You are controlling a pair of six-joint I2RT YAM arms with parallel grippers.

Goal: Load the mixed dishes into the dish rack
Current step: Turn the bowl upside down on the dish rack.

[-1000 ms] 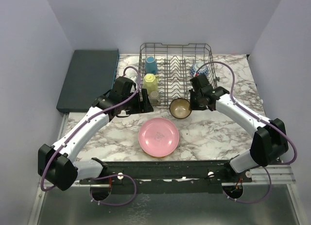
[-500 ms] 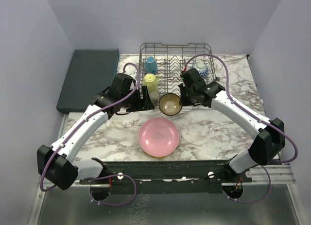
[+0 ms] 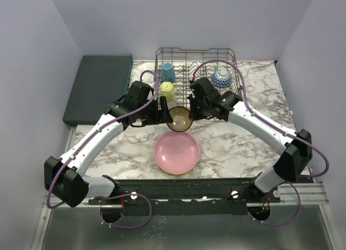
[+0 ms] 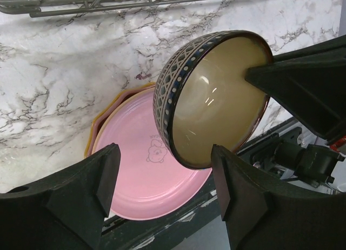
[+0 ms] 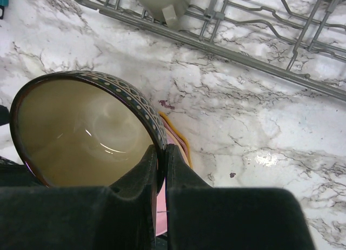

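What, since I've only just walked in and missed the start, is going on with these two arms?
The right gripper is shut on the rim of the brown bowl, holding it tilted above the table just in front of the dish rack. The left gripper stands open beside the bowl, not gripping it; this may be a handover. The pink plate lies on the table, while a blue mug, a yellow mug and a blue-white bowl sit in the rack.

brown bowl (image 3: pixel 180 119) tilted, lifted in front of grey wire rack (image 3: pixel 194 49), pink plate (image 3: pixel 177 151) flat below, yellow mug (image 3: pixel 167 90) in rack
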